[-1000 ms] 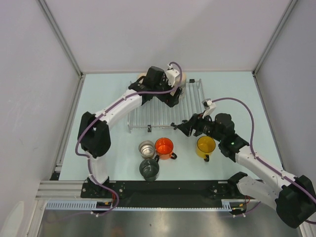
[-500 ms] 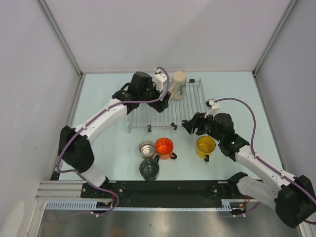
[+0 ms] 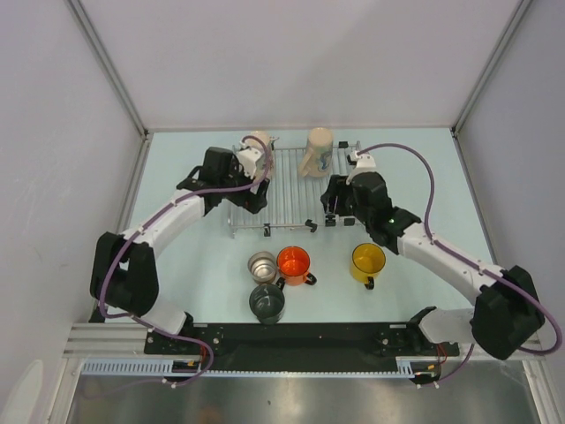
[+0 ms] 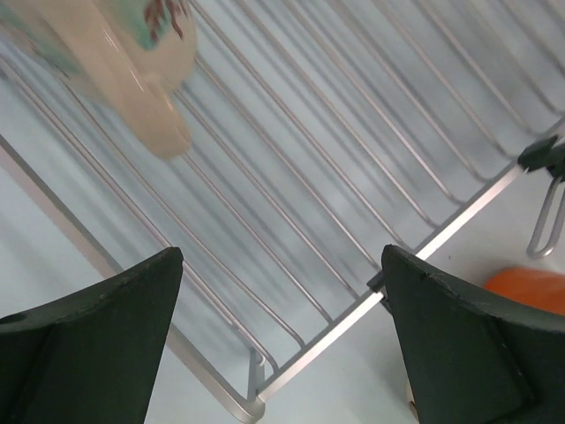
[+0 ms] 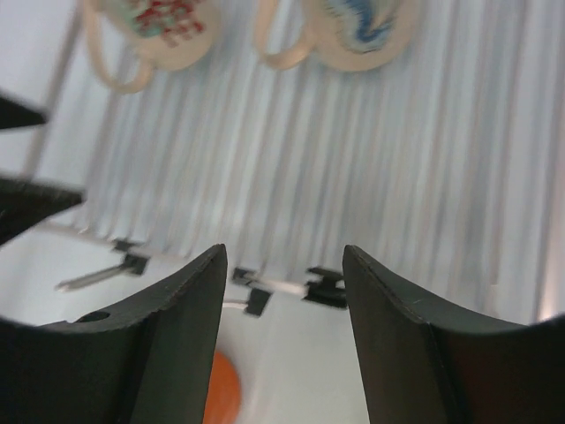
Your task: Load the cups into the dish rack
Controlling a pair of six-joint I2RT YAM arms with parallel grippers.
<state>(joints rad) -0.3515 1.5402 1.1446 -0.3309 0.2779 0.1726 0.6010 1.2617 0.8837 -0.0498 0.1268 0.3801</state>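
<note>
Top view: dish rack (image 3: 287,199) on the counter (image 3: 415,177), directly under both tools. Two cream mugs sit at its far end: one (image 3: 320,152) ahead of the right tool (image 3: 332,210), the other (image 3: 258,141) just beyond the left tool (image 3: 254,187) and partly hidden by it. Four cups are not yet loaded, all on the counter nearward of the tools: steel (image 3: 261,263), orange (image 3: 293,261) and dark grey-green (image 3: 267,302) bunched close together, and yellow (image 3: 368,260) apart, nearest the right tool. Left wrist view: left tool (image 4: 282,344) has its fingers spread wide, empty, above the rack bars (image 4: 353,177). A cream mug (image 4: 115,62) lies ahead and to one side. Right wrist view: right tool (image 5: 282,340) has its fingers apart with nothing between them, over the rack's near rail (image 5: 282,284). Both cream mugs (image 5: 163,26) (image 5: 353,31) are ahead. Hazards, as judged: either tool dropping here could snag the rail or bars and drag the rack, shaking the loaded mugs. Reaching into the bunched trio risks knocking a neighbour over. The arms stand close enough above the rack to collide.
</note>
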